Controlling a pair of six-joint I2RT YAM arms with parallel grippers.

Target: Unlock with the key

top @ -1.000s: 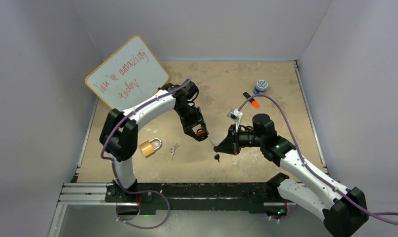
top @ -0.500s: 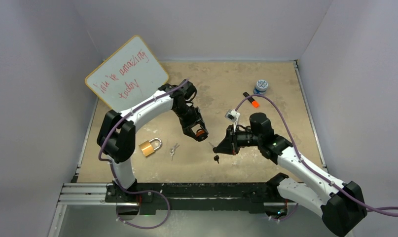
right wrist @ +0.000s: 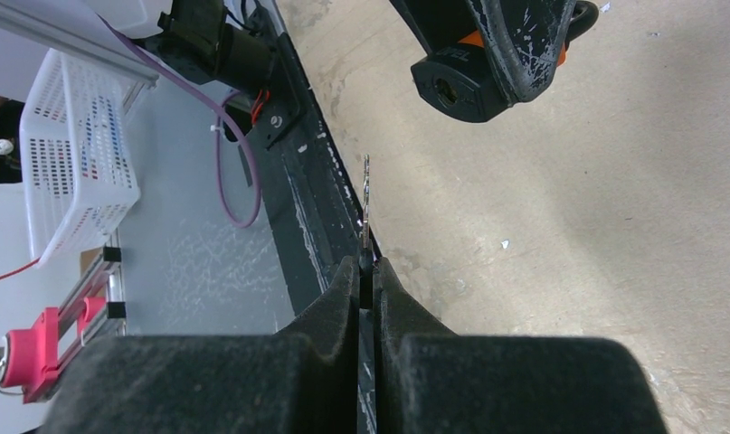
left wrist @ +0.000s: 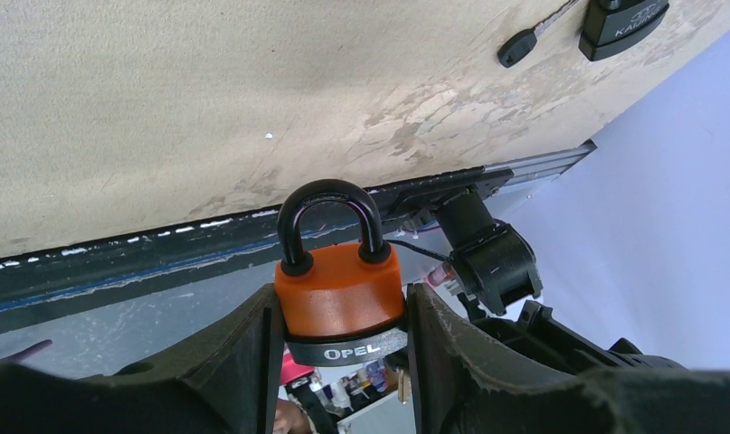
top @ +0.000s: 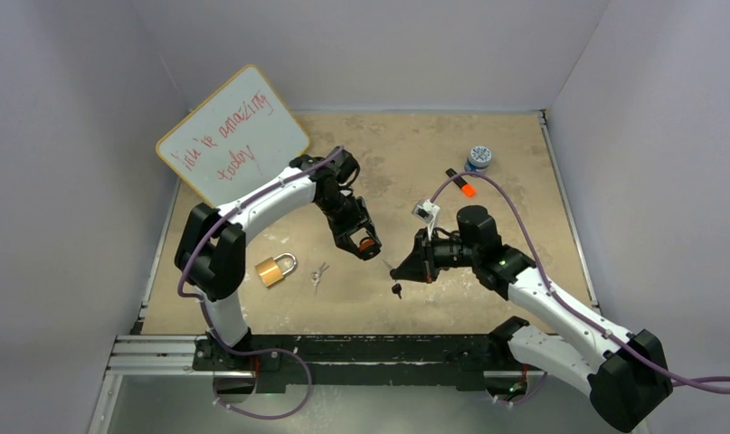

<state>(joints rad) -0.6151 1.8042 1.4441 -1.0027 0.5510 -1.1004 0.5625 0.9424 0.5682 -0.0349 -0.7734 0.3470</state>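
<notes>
Nearest you, a black-headed key [top: 398,289] lies on the scuffed tan worktop [top: 406,154] toward its near edge, with a brass padlock [top: 272,269] and small silver keys [top: 318,273] off toward the near-left corner. Just beyond, your right gripper [right wrist: 367,271] is clenched on the head of the key [right wrist: 366,203], whose thin, toothed metal blade sticks out toward the lock. Facing it, lifted clear over mid-worktop, the left gripper [left wrist: 341,309] grasps the orange padlock [left wrist: 334,276] by its smooth, plastic-jacketed body. The round keyway is turned to the key, with a gap between them. The black arched shackle [left wrist: 329,194] sits in both holes, so I'd call it locked. Both pick-ups are done; aligning, inserting and turning are left. A whiteboard [top: 234,136] leans at the far-left corner.
</notes>
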